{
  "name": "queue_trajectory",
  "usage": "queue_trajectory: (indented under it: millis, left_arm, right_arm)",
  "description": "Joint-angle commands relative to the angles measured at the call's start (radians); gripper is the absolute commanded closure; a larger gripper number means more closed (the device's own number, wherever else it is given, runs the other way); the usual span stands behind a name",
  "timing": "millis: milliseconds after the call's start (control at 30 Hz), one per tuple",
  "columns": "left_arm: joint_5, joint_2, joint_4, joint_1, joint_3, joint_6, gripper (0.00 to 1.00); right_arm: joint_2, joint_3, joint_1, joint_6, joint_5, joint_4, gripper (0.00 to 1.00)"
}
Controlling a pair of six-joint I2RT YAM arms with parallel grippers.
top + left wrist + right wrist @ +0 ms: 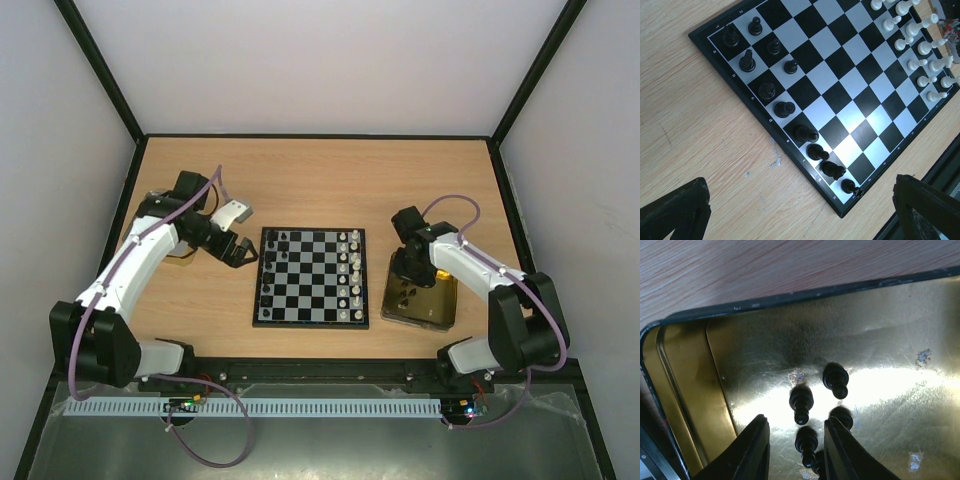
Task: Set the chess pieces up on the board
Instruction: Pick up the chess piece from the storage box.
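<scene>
Straddling a tiny black chess pawn, my right claw stands narrowly parted, touching nothing as far as I can tell; other black pawns lie just beyond on the shiny gold square tin. My left claw gapes wide above the pale wooden table, beside the black-and-grey checkered board, black pieces lining its near edge, white ones the far.

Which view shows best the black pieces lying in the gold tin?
Right wrist view: the black pieces lie close up in the gold tin. The top view shows only dark specks; the left wrist view shows none of them.
</scene>
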Motion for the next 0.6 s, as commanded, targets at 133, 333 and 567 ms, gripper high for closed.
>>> queue_trajectory:
  millis: [133,333,567]
  left_arm:
    - [0.044,0.043,-0.002,0.004,0.016,-0.019,0.01]
    - [0.06,0.058,0.001,0.004,0.016,-0.025,0.01]
    - [0.065,0.067,0.0,0.004,0.019,-0.031,0.01]
  right_arm:
    - [0.024,0.034,-0.012,0.009,0.038,0.02,0.71]
    - [0.033,0.015,-0.034,-0.006,0.033,0.028,0.74]
    - [0.05,0.001,-0.06,-0.031,-0.003,0.041,0.76]
